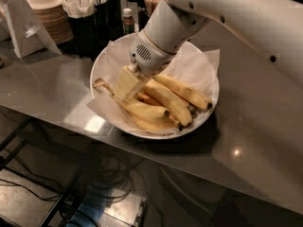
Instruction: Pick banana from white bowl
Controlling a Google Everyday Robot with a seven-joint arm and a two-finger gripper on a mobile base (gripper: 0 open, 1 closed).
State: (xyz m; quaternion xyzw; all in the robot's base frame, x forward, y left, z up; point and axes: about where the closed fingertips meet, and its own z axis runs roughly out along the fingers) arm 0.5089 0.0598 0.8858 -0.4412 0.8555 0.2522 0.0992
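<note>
The white bowl [101, 65], lined with crinkled white paper [201, 65], stands on the grey metal counter and holds several bananas. A plump yellow banana [144, 110] lies across the bowl's front, its stem pointing left over the paper. My gripper [126, 82], cream-coloured at the end of the white arm [163, 30], is down in the bowl's left half, right on top of that banana's left part. Two more yellow bananas [185, 92] lie to its right, and a thinner orange-tinted one [147, 100] is partly hidden between them.
Stacked cream and brown paper bowls [46, 9] stand at the back left beside a black holder of wrapped utensils [87, 14], a small bottle [127, 20] and a clear sign stand [21, 25]. The counter's front edge [142, 157] runs just below the bowl, with cables on the floor beneath.
</note>
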